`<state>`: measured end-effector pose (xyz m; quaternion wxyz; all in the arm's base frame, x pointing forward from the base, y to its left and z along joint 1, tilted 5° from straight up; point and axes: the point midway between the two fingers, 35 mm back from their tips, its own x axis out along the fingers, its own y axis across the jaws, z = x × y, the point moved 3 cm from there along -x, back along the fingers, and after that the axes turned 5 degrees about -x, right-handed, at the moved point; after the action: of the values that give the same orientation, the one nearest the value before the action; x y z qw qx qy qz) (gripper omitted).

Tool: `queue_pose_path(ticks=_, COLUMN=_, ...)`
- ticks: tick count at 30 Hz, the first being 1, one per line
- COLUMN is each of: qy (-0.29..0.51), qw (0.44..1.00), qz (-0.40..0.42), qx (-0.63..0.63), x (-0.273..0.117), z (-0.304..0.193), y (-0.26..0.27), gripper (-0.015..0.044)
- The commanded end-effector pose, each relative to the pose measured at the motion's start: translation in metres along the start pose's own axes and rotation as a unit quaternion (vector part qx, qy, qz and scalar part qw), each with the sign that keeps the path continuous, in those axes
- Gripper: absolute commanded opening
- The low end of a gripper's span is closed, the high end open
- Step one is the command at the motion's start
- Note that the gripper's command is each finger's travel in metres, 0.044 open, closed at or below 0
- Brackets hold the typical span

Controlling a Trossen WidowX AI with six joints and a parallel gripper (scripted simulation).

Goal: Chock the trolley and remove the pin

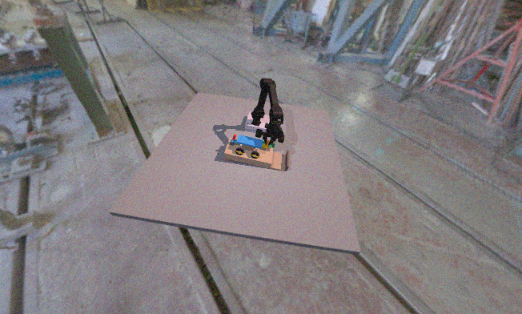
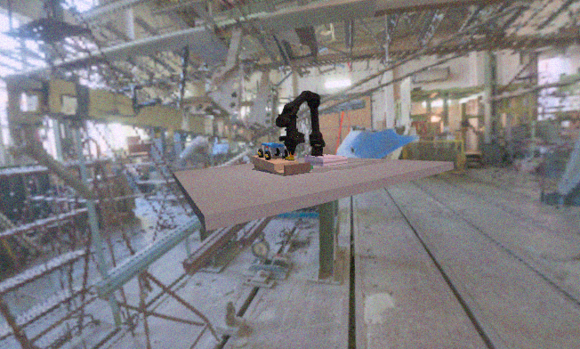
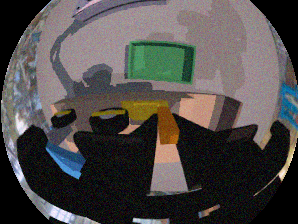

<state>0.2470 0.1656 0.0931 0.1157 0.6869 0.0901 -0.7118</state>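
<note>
The blue trolley [image 1: 248, 141] [image 2: 272, 145] [image 3: 65, 159] stands on the wooden ramp [image 1: 250, 160] [image 2: 271, 166] [image 3: 197, 111]. The red-headed stop pin [image 1: 234, 137] stands at its uphill end. The yellow chock [image 1: 265, 146] [image 2: 291, 158] [image 3: 142, 110] is on the ramp at the downhill side of a trolley wheel [image 3: 109, 121]. They look touching in the wrist view, but the exact contact is hidden. My gripper [image 1: 270, 142] [image 2: 291, 153] [image 3: 164, 116] is shut on the chock's orange handle [image 3: 168, 127]. The green tray [image 3: 156, 62] lies beside the ramp, mostly hidden in the top and exterior views.
The ramp ends downhill in a raised end board [image 1: 287, 160] [image 3: 228, 116]. The arm's pale base block [image 1: 251, 122] [image 2: 331, 159] stands behind the ramp, on the tray's side. The arm reaches over from there, close to the trolley's downhill end.
</note>
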Motion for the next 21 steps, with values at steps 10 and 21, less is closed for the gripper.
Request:
queue_pose_path(ticks=10, qy=0.001, qw=1.000, qz=0.004, qx=0.002, x=-0.016, z=0.000, y=-0.001, gripper=0.0190)
queue_pose_path(ticks=21, qy=0.002, qw=1.000, qz=0.005, qx=0.002, x=-0.046, z=0.001, y=-0.002, gripper=0.0190)
